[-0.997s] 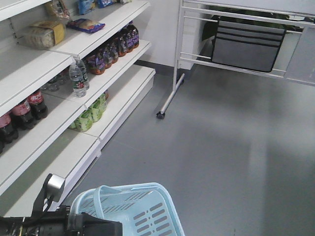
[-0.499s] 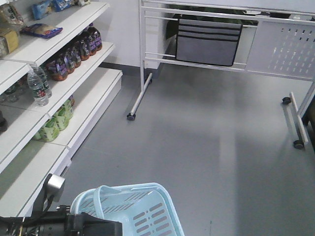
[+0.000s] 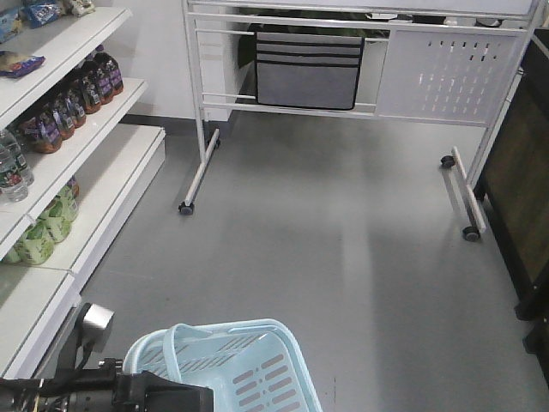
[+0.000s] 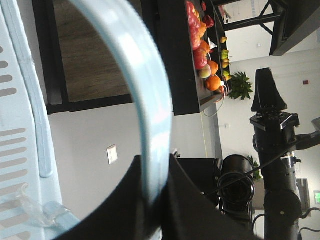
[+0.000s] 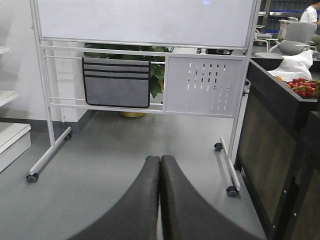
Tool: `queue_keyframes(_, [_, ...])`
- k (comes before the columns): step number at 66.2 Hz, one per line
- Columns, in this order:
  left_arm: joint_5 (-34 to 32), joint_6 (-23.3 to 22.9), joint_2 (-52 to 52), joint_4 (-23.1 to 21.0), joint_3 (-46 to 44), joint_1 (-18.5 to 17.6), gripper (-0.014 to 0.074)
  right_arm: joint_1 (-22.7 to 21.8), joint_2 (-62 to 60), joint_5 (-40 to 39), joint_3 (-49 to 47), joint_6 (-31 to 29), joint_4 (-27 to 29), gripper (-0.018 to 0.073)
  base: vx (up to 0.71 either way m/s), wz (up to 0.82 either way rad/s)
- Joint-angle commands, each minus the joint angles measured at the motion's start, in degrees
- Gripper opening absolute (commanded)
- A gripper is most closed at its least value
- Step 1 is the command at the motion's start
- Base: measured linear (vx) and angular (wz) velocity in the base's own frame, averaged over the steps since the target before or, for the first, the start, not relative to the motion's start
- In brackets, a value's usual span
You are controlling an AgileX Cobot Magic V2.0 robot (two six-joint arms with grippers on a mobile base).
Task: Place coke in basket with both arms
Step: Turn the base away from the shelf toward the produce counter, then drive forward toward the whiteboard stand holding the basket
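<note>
Over the last second the front view has swung to the right. The shelves (image 3: 77, 146) have slid to the left edge, and the whiteboard stand (image 3: 343, 60) now sits in the middle over open floor (image 3: 343, 257). Red-labelled bottles were on the left of the shelving a second ago and have dropped out of frame. Right now I cannot see the coke in any view. Only dark bottles, clear bottles and green bottles (image 3: 43, 232) remain in sight.

The basket (image 3: 257, 328) has stayed at the bottom of the front view, riding along with me. On the left wrist view, my left end effector (image 4: 156, 175) is clamped on the basket's hoop handle (image 4: 150, 100). My right end effector (image 5: 160, 161) has its fingers pressed together with nothing between them. It points at the stand, with the dark bench (image 5: 265, 130) holding fruit to the right.

My read is that the base is turning away from where the drinks were. So the pick has not happened, and I will have to bring the coke back into view before the right arm can do anything useful.
</note>
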Motion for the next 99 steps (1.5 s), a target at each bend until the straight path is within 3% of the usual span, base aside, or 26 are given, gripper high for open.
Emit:
queue_keyframes(1, [-14.03, 0.45, -1.84, -2.19, -0.59, -0.28, -0.0007, -0.06, -0.85, -4.21, 0.87, -0.22, -0.44, -0.0009, 0.0, -0.15])
queue_keyframes(99, [-14.03, 0.45, -1.84, -2.19, -0.59, -0.28, -0.0007, -0.06, -0.85, -4.21, 0.87, -0.22, -0.44, -0.0009, 0.03, -0.14])
